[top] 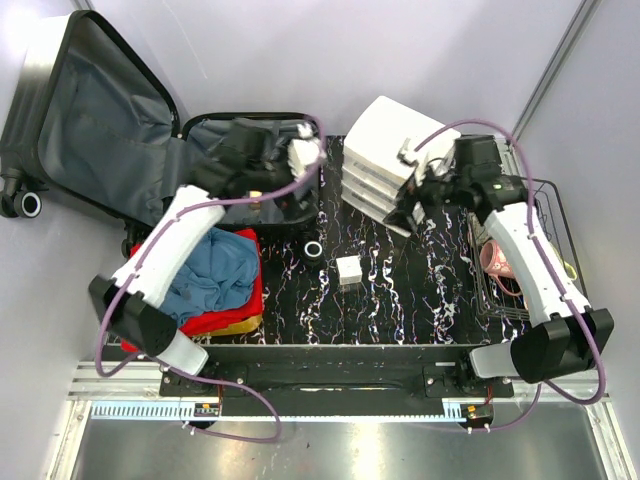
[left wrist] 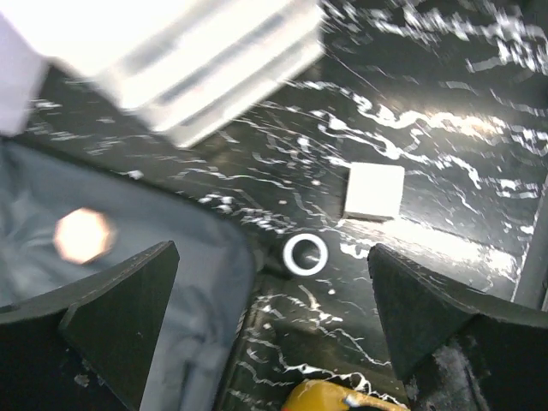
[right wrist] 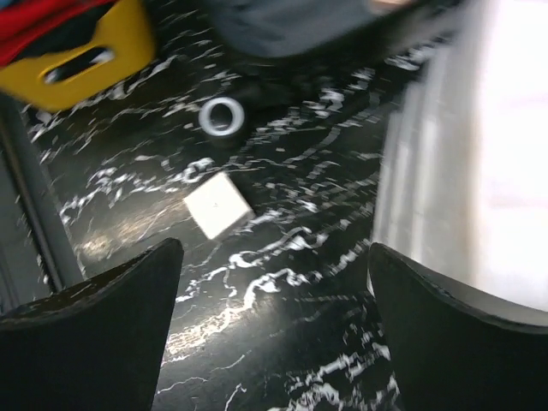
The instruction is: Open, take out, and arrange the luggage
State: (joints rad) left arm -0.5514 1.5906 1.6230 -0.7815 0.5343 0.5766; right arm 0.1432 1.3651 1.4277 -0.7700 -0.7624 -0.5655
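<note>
At the back left of the surface (top: 420, 300), the suitcase (top: 100, 120), open, with lid swung out to the left and grey-lined lower half lying flat near the white organizer (top: 385, 150). Above the near edge of that lined half, the left gripper (left wrist: 272, 257), spread wide and holding nothing. Just beside the organizer, the right gripper (right wrist: 274, 248), likewise wide apart and empty. Between the arms, a small ring (top: 313, 248) and a white block (top: 349, 270).
</note>
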